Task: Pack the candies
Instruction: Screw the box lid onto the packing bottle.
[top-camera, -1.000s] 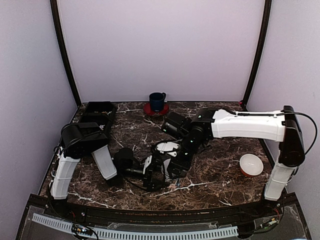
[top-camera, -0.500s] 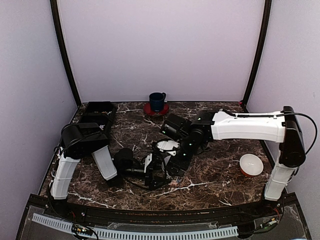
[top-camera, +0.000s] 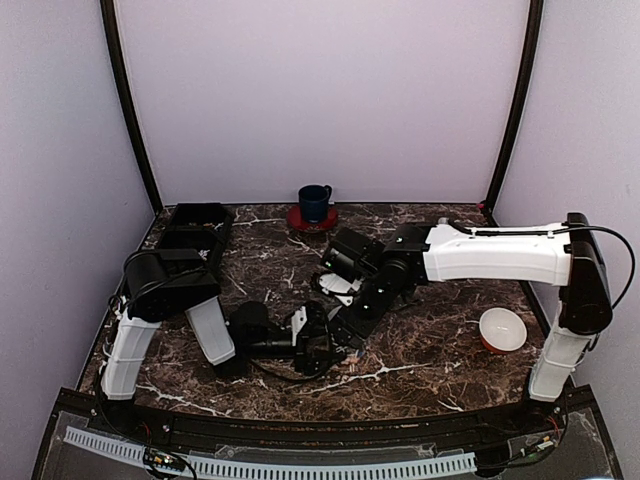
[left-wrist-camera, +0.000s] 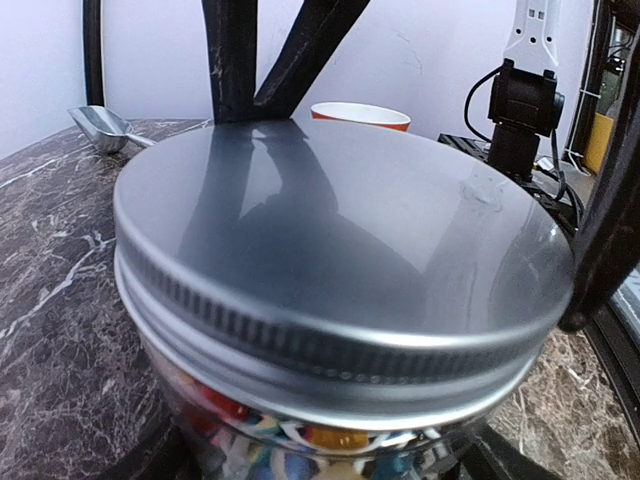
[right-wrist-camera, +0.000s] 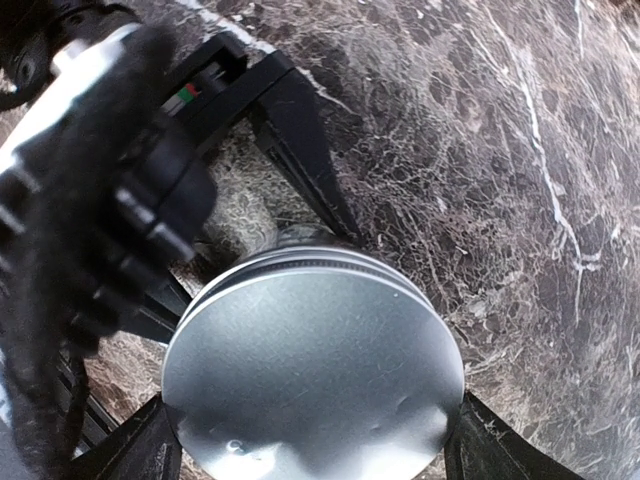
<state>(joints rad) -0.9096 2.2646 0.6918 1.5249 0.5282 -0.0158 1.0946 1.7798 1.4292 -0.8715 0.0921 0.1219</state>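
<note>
A clear jar (left-wrist-camera: 235, 425) with a silver screw lid (left-wrist-camera: 340, 220) fills the left wrist view, and multicoloured candies (left-wrist-camera: 335, 438) show through the glass just under the lid. My left gripper (left-wrist-camera: 325, 468) is shut on the jar's body, one finger at each lower corner. In the right wrist view the lid (right-wrist-camera: 310, 380) sits between the fingers of my right gripper (right-wrist-camera: 315, 445), which is shut on it from above. The left gripper's black fingers (right-wrist-camera: 300, 150) reach in beside the jar. In the top view both grippers (top-camera: 335, 328) meet at the table's centre and hide the jar.
A metal scoop (left-wrist-camera: 100, 127) lies on the marble behind the jar. An orange-and-white bowl (top-camera: 502, 329) stands at the right. A blue mug (top-camera: 314, 203) on a red coaster is at the back, and a black tray (top-camera: 195, 232) is at the back left.
The right wrist has turned over the jar and its forearm has swung a little. The left gripper with the jar has shifted slightly.
</note>
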